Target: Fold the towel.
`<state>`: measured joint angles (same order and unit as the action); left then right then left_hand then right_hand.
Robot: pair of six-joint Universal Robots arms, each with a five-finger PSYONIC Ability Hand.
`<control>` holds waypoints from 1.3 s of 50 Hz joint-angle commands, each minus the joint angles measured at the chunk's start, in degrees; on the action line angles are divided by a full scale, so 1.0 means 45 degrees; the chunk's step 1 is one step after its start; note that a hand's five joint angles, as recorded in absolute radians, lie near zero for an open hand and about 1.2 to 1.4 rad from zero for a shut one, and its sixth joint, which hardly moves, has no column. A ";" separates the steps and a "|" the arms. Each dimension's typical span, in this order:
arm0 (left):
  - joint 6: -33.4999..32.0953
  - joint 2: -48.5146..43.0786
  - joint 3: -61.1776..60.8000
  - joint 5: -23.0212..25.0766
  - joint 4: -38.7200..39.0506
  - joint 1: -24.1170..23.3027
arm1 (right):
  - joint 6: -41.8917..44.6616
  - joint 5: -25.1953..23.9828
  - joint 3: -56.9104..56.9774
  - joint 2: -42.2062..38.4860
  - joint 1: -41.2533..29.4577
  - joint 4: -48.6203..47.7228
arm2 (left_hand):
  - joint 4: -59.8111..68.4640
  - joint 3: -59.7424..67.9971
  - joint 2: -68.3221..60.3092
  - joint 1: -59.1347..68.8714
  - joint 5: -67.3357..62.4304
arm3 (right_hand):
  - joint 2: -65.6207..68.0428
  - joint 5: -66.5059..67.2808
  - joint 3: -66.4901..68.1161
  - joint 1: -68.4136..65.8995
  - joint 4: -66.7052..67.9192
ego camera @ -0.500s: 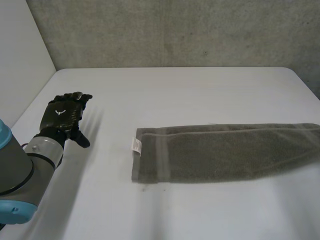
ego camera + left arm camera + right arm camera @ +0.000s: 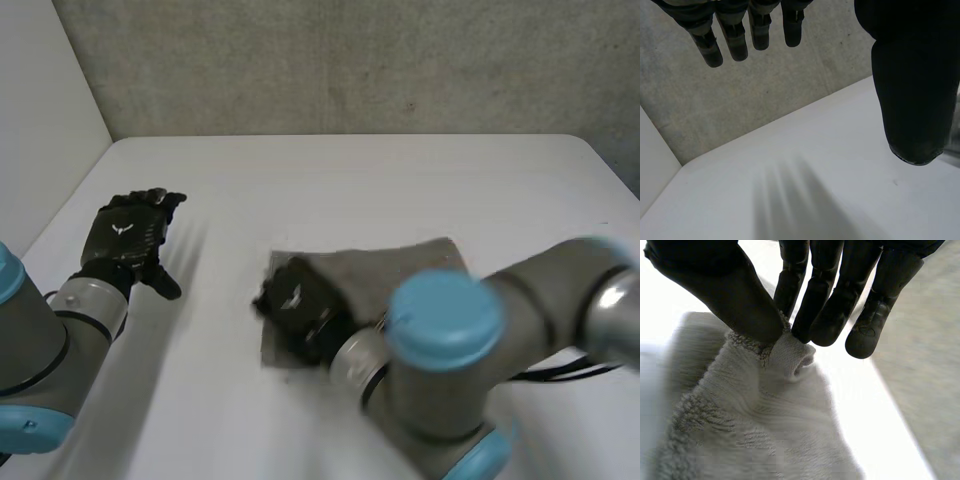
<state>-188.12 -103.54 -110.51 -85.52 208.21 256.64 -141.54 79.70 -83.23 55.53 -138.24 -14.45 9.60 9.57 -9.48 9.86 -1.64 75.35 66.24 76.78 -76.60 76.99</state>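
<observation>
Right robot hand (image 2: 295, 305) arrived, pinching towel (image 2: 400, 265); axis L-R.

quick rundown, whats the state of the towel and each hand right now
towel: being folded over, its right edge pinched up and carried to the left.
right hand: shut on the towel, thumb and fingers pinching its edge.
left hand: open, fingers straight, apart from the towel.

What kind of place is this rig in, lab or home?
Probably a robotics lab test cell, not a home: bare white table, raw concrete wall behind it, and one grey towel as prop.
</observation>
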 commanded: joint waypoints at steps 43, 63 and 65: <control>0.0009 0.0000 -0.0209 -0.0018 0.0001 -0.0351 | -0.2806 -0.1735 -0.7403 0.3831 0.8064 -0.2551 | 0.0089 0.0095 -0.0115 0.0032 0.0364 | -0.0226 -0.0422 -0.0542 0.0503 -0.0590; 0.0009 0.0000 -0.0209 -0.0018 0.0001 -0.0410 | 0.2230 -0.1538 -0.3871 0.2684 0.1997 -0.3255 | 0.0089 0.0095 -0.0115 0.0032 0.0364 | 0.1032 0.0836 0.0716 -0.0755 0.0668; 0.0009 0.0000 -0.0209 -0.0018 0.0001 -0.0410 | 0.2546 -0.1598 -0.3535 0.2190 0.1404 -0.3215 | 0.0089 0.0095 -0.0115 0.0032 0.0364 | 0.1032 0.0836 0.0716 -0.0755 0.0668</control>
<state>-188.08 -103.54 -111.45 -85.60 208.21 254.79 -134.53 73.25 -104.82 71.17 -121.17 -29.44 9.60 9.57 -9.48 9.86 -1.64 75.18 66.76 76.82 -76.39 77.03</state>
